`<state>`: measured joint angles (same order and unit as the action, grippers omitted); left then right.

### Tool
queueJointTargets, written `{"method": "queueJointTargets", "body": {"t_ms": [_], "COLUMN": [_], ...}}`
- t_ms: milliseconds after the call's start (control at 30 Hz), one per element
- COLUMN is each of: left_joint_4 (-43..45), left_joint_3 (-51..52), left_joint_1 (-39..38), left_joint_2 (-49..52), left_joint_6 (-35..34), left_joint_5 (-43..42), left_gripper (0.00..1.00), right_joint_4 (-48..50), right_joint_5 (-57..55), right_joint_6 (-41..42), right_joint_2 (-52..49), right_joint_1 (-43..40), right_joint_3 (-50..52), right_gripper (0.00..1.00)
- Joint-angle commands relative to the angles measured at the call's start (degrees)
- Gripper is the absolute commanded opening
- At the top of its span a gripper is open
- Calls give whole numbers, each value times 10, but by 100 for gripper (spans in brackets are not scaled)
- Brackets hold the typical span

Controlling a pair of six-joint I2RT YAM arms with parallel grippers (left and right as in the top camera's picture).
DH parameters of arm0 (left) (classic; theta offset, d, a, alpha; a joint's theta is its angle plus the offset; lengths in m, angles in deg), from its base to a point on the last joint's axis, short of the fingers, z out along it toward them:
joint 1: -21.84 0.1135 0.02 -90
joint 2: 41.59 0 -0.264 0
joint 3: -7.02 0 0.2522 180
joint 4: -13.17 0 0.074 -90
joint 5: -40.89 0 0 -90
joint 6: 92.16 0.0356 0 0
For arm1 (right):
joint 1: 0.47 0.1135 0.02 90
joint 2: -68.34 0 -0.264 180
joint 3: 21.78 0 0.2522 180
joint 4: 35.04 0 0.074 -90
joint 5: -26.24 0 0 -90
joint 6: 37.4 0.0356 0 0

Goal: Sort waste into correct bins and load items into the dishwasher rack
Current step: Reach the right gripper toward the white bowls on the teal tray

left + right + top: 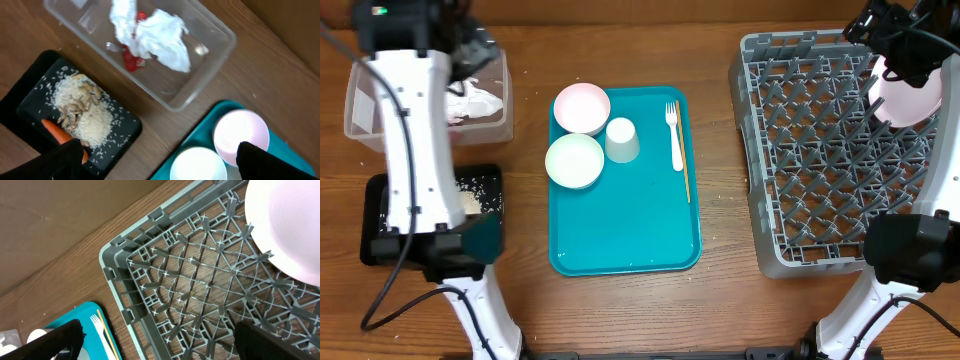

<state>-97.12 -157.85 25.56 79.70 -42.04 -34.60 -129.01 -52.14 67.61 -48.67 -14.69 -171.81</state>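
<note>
1. A wooden table (720, 80) fills the view, and a teal tray (620, 235) lies at its middle.
2. In the tray's far left corner sits a pinkish bowl (581, 107). A white bowl (574, 160) is just on the near side of it, and a cup (622, 140) is tucked against both.
3. Along the tray's right edge lie a fork (674, 135) and a stick (685, 172), side by side and running lengthwise.
4. To the right of the tray, apart from it, stands the rack (810, 170). A plate (910, 95) leans among the pegs in the corner farthest from the tray.
5. To the left of the tray on the far side is the tub (210, 35), which holds napkins (160, 40) and a red wrapper (131, 61).
6. To the left of the tray on the near side is the black tray (35, 95). It holds rice (97, 122) and scraps (77, 102), with a carrot (55, 131) at its near edge.
7. The left gripper (159, 150) hangs over the tub, left of the tray — its fingers are spread wide with nothing between them.
8. The right gripper (157, 330) hangs over the rack, right of the tray — its fingers are also spread wide and it is empty.
</note>
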Motion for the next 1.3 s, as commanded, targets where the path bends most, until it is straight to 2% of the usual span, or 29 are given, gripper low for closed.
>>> {"method": "queueJointTargets", "body": {"t_ms": [0,133,267,367,533,667,733,833,1067,1267], "left_joint_4": [-3,-3,-3,-3,-3,-3,-3,-3,-3,-3], "left_joint_3": [2,3,3,3,3,3,3,3,3,3], "left_joint_1": [49,77,79,79,79,79,79,79,79,79], "left_joint_2": [2,2,2,2,2,2,2,2,2,2], "left_joint_6": [-19,-17,36,59,63,68,67,67,67,87], "left_joint_5": [-43,-56,-53,-48,-21,-23,-24,-25,-25,-25], "left_gripper": [100,100,100,100,100,100,100,100,100,100], "right_joint_4": [2,2,2,-1,-30,-23,-15,-13,10,45], "right_joint_5": [-2,-2,-2,91,183,284,299,236,-24,-139], "right_joint_6": [0,0,1,52,61,79,75,73,73,73], "right_joint_2": [-1,-1,-1,-1,-1,-1,-1,-1,-20,-26], "right_joint_1": [-1,-1,-1,-1,-1,3,25,87,300,424], "right_joint_3": [-3,-3,-3,-3,-3,-3,-3,-3,-3,-3], "right_gripper": [100,100,100,100,100,100,100,100,100,100]}}
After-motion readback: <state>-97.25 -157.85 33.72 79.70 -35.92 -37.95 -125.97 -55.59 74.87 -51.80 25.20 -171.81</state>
